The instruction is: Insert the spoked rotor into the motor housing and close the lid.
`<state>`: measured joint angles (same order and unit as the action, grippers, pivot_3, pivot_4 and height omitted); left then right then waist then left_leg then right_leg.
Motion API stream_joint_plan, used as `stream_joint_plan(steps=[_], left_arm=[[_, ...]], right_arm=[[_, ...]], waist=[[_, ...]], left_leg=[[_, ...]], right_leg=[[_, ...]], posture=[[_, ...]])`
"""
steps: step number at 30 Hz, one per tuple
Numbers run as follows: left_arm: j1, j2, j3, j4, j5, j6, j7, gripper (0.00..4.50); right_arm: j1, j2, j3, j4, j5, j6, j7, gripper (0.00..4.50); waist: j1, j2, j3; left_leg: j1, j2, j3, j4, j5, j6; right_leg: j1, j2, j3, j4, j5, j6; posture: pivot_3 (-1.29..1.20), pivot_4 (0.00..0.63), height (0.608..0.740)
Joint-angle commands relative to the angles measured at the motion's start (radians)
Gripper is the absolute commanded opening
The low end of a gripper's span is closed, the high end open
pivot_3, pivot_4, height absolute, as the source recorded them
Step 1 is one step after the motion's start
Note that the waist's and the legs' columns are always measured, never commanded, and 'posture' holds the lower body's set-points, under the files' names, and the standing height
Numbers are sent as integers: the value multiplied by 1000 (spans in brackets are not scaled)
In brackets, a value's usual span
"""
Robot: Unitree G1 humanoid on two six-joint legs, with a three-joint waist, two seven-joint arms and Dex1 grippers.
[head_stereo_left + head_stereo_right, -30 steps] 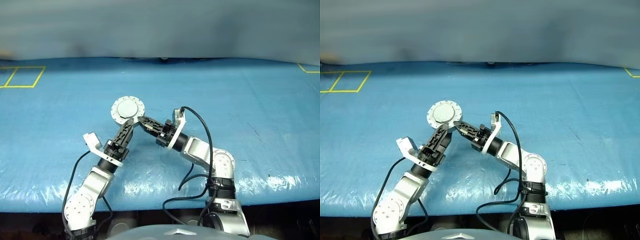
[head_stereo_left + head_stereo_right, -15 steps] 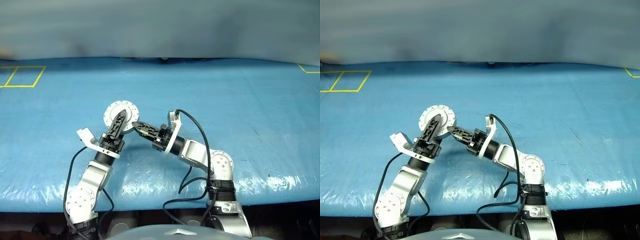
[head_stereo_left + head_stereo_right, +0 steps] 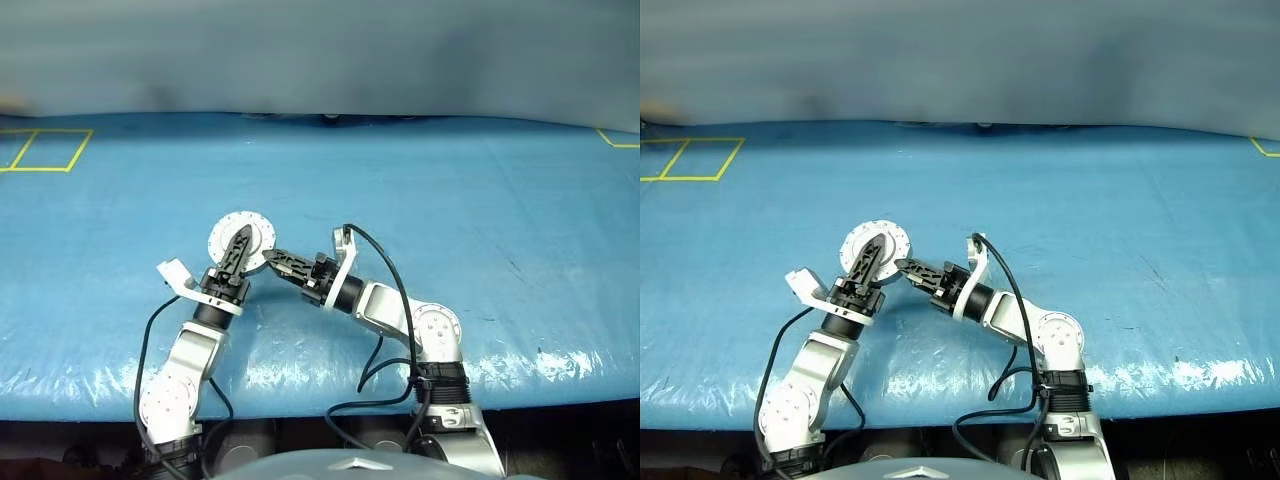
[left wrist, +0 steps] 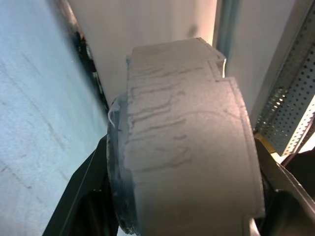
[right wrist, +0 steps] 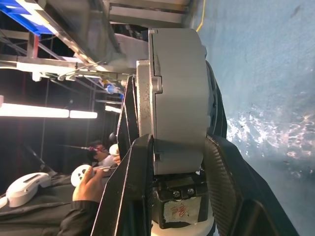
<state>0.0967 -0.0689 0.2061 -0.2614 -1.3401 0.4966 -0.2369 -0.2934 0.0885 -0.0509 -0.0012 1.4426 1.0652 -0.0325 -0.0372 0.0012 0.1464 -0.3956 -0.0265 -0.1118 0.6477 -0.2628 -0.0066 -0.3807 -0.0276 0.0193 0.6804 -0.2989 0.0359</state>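
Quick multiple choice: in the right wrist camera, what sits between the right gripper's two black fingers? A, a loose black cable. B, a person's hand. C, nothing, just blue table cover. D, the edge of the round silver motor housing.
D: in the right wrist view the right gripper has a black finger on each side of the motor housing, seen edge-on above the blue table cover.

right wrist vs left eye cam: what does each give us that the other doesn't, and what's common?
Right wrist view: the motor housing edge-on, a seam around its side, clamped between the fingers of the right gripper; behind, a person's hand on a white controller.
Left eye view: the housing's round face with the left gripper across it, and yellow tape squares on the blue table cover.
Both: the right gripper holding the housing.
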Motion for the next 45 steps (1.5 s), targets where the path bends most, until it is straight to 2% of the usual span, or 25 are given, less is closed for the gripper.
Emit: stream_joint_plan(steps=[1,4,6,10,15,19,23,26,29,30,36,39,41,45], left_arm=[[-7,-28,16,-29,50,-59,19,2543],[-23,-41,24,-16,116,-116,55,2543],[-54,-42,38,21,215,-196,87,2543],[-179,-68,101,117,365,-347,280,2543],[-386,-48,185,283,488,-447,516,2543],[-483,-42,204,394,541,-447,556,2543],[-507,-40,215,471,592,-456,564,2543],[-484,-36,236,459,610,-457,570,3378],[-419,-9,249,403,687,-463,625,4355],[-394,-1,256,373,716,-469,645,4472],[-246,51,314,163,797,-447,727,4472],[-174,95,309,85,803,-398,684,4472],[-123,121,261,15,798,-412,566,4472],[-28,256,51,-66,914,-520,210,4472]], right_arm=[[-24,-12,4,-29,-75,-43,29,2128],[-24,-11,13,-47,-157,-90,37,3074],[-26,-9,14,-53,-237,-148,40,3682],[-31,-17,13,-31,-368,-220,37,3682],[-34,-13,0,-35,-412,-218,67,3682],[-30,-6,-5,-37,-443,-221,75,3682],[-15,3,0,-47,-473,-220,82,3682],[-9,5,0,-53,-492,-218,90,3703],[-6,8,-10,-50,-499,-211,92,3703],[-7,6,-11,-46,-502,-208,93,3703],[-26,7,-14,-17,-530,-198,104,3703],[-31,4,-4,-17,-556,-208,120,3703],[-22,-2,21,-39,-606,-271,167,3703],[13,-120,160,-77,-899,-590,319,3703]], waist=[[0,0,0],[-1,0,0],[1,0,0],[7,-1,1],[15,-3,1],[19,-4,1],[14,-4,1],[5,-4,1],[-7,-3,1],[-11,-3,1],[-16,-3,1],[-3,-3,1],[5,-3,1],[21,-3,1]], left_leg=[[0,0,0,0,0,0],[0,0,0,0,1,-1],[0,0,0,0,1,-1],[0,0,0,1,1,-1],[-1,0,0,2,2,-3],[-3,-2,0,3,1,-1],[-3,-2,1,3,0,0],[-2,-1,2,3,1,-1],[0,-1,4,3,1,-1],[1,0,5,3,1,-1],[1,1,5,3,1,-2],[1,0,4,3,1,-2],[1,-1,4,4,1,-2],[1,-2,4,4,2,-2]], right_leg=[[0,0,0,0,0,0],[0,0,0,0,0,0],[0,0,0,0,0,0],[0,0,0,1,1,0],[-1,0,0,1,1,1],[-1,-1,-1,0,2,2],[-1,-2,-2,0,2,3],[-1,-1,-2,1,2,3],[-1,-1,0,2,2,3],[-1,-1,2,2,2,3],[-2,-2,5,4,2,2],[-2,-2,5,5,3,2],[-2,-1,4,5,3,2],[-2,-1,2,5,3,2]], posture=[[0,150,740],[0,150,740],[0,150,740],[0,150,740],[0,150,740],[0,150,740],[0,150,740],[0,150,740],[0,150,740],[0,150,740],[0,150,740],[0,150,740],[0,150,740],[0,150,740]])
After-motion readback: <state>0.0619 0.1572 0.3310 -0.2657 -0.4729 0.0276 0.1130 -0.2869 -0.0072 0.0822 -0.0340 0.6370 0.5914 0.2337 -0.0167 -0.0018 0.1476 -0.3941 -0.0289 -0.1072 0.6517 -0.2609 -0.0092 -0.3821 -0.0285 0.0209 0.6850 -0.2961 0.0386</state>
